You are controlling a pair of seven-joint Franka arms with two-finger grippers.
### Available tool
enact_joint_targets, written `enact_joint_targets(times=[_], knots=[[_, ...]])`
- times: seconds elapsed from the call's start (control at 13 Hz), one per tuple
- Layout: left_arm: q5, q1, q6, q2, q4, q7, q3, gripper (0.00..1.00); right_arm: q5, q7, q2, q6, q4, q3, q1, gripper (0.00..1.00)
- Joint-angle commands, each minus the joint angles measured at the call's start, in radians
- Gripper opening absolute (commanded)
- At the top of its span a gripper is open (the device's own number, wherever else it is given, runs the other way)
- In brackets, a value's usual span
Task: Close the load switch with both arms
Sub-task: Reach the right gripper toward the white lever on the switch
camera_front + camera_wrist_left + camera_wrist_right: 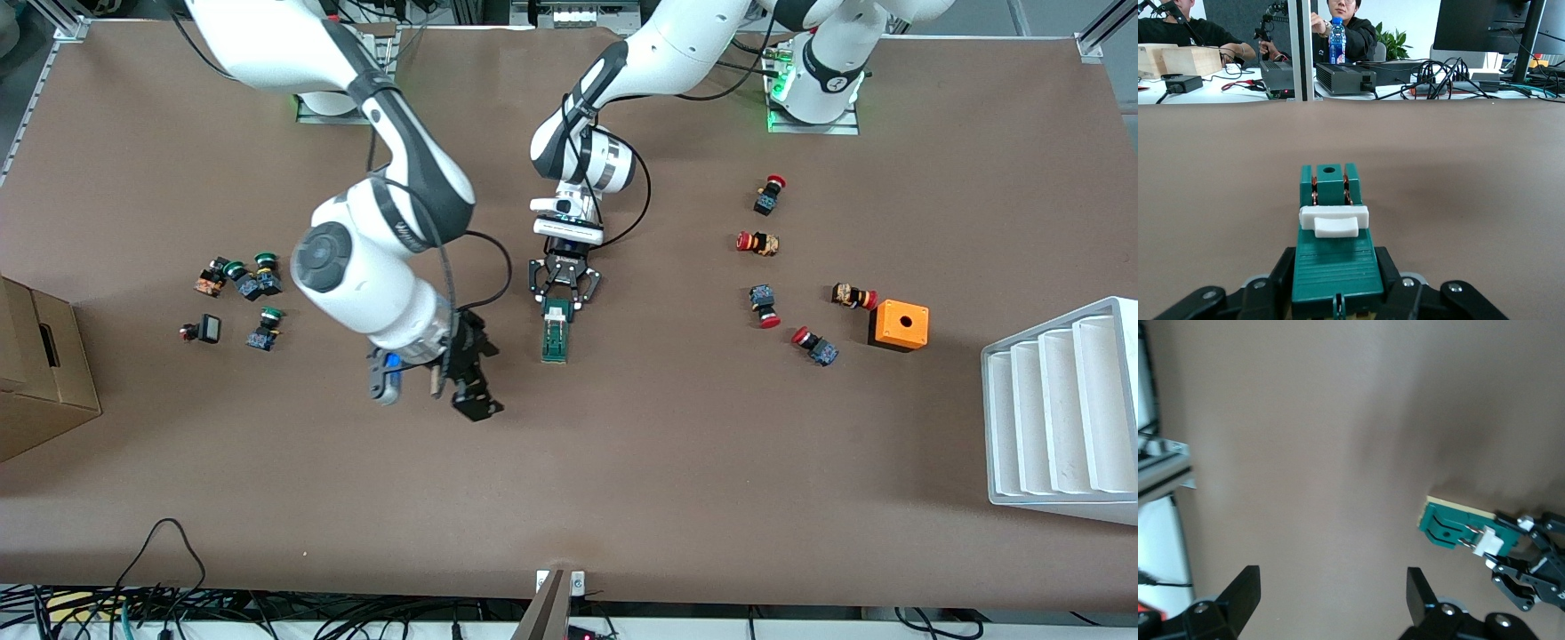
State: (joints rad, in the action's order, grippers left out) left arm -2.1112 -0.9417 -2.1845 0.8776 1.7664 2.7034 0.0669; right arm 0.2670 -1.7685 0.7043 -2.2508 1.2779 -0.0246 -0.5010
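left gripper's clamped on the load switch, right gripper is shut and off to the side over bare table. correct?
Not quite: the right gripper is open, its fingers spread wide in the right wrist view. The rest holds: the left gripper is shut on the load switch, and the right one hangs over bare table beside it.

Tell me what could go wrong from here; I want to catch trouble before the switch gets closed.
The left gripper clamps only one end of the load switch, which lies on the table; a push from the other arm might pivot or slide it out. The right gripper hangs open over bare table beside the switch, toward the right arm's end; coming in, it could bump the left gripper's fingers instead of the white lever.
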Motion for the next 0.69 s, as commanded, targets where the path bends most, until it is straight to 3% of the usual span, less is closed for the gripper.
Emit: enact_joint_targets(times=[0.0,0.38,0.62], knots=[[-0.026,-0.005,0.005,0.015,-0.015,0.016,-0.01,0.49,-0.049,-0.092,0.046,-0.013,0.004,0.015,-0.05,0.81],[-0.026,-0.005,0.008,0.015,-0.015,0.016,-0.01,0.47,-0.055,-0.097,0.043,-0.078,0.115,0.012,-0.089,0.6],[-0.024,-0.005,0.008,0.015,-0.016,0.018,-0.01,0.48,-0.055,-0.13,0.041,-0.098,0.147,0.012,-0.119,0.57]])
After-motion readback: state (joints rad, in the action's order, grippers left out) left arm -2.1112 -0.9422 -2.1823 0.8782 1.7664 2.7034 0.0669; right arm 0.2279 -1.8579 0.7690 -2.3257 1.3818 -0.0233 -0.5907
